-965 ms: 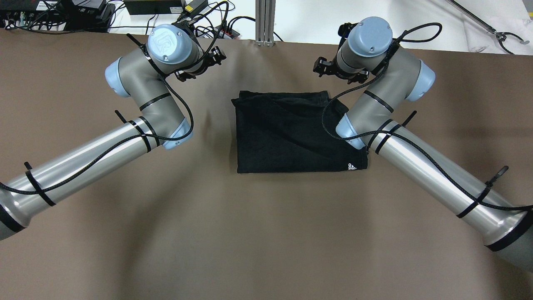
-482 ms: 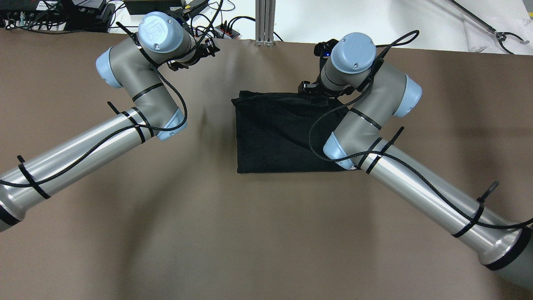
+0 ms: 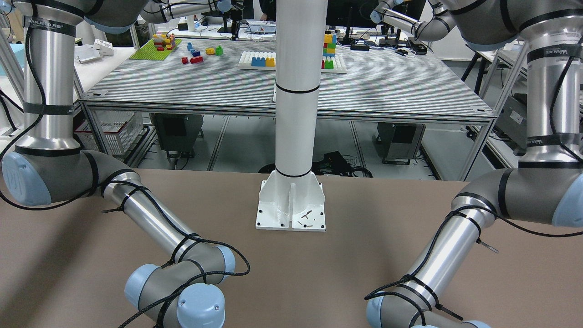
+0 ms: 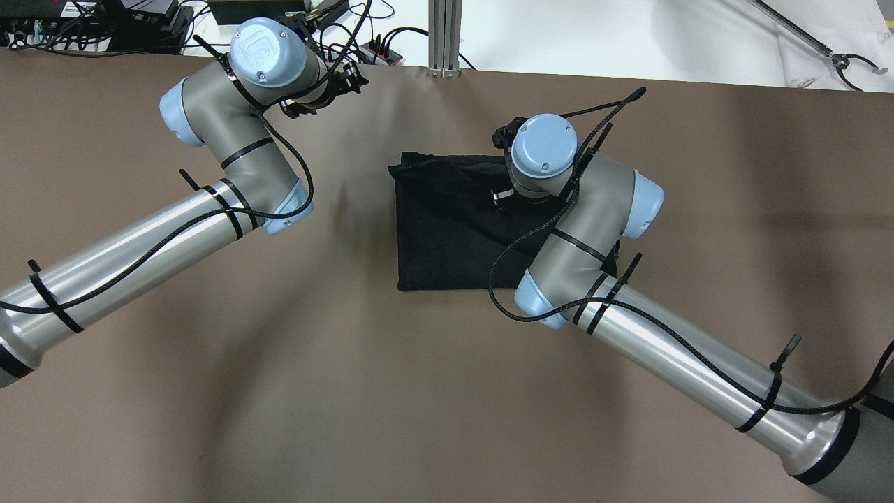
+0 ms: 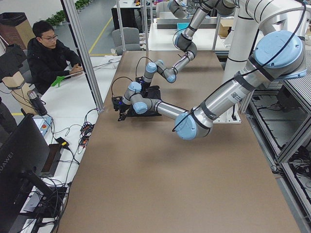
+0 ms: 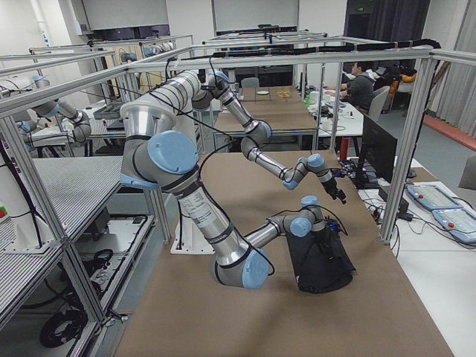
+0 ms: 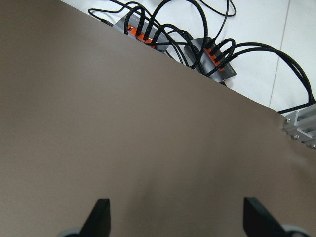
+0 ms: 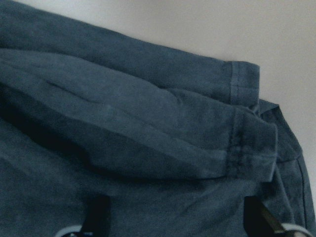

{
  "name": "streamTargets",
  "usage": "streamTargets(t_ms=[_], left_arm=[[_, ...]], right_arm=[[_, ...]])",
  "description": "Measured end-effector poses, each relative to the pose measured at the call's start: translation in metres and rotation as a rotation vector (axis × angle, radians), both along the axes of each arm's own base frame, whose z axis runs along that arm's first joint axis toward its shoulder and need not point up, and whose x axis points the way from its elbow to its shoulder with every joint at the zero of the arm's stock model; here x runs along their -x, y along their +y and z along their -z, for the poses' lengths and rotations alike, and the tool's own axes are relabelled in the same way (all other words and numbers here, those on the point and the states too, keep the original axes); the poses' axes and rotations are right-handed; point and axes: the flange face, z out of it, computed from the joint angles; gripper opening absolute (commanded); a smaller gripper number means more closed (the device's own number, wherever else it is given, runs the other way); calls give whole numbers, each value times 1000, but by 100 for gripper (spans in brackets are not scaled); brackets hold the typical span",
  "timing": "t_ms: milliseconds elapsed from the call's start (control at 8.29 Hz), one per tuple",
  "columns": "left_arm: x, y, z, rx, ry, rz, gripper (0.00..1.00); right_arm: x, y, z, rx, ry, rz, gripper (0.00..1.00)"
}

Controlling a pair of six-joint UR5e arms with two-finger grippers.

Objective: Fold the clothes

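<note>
- The clothes (image 4: 447, 230) lie folded mid-bench (image 4: 349, 384).
- The right hand (image 8: 177, 217), spread, hangs over them; the left hand (image 7: 178, 217), spread, hangs over bare bench.
- Pinching too many layers could drag the fold apart.

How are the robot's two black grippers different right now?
The left gripper hangs over the bare brown table; the right gripper hangs over the folded black cloth. The left one sits near the table's far edge; the right one nearer the middle. Both are open, holding nothing.
</note>
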Motion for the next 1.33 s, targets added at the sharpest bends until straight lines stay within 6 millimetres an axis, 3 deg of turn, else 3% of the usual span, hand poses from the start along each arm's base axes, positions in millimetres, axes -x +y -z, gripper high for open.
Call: streamTargets(t_ms=[121,362,603,724,965,1085,1327], left_arm=[[0,0,1,2,4,3,95],[1,-1,2,3,8,7,95],[6,-4,0,-1,1,10,95],[8,-5,0,-3,-2,11,95],[8,-5,0,-4,0,17,95],[8,-5,0,-4,3,19,95],[10,-6,0,-9,-3,20,95]], right_arm=[[4,-3,-7,-6,30,-1,95],[2,-20,-3,-24,62,-51,95],[-1,-41,3,40,2,-265,95],[-2,-53,-6,67,-49,-428,95],[-28,-88,-30,104,-150,-752,95],[-45,-102,-31,118,-187,-848,95],[-69,-117,-37,145,-199,-845,95]])
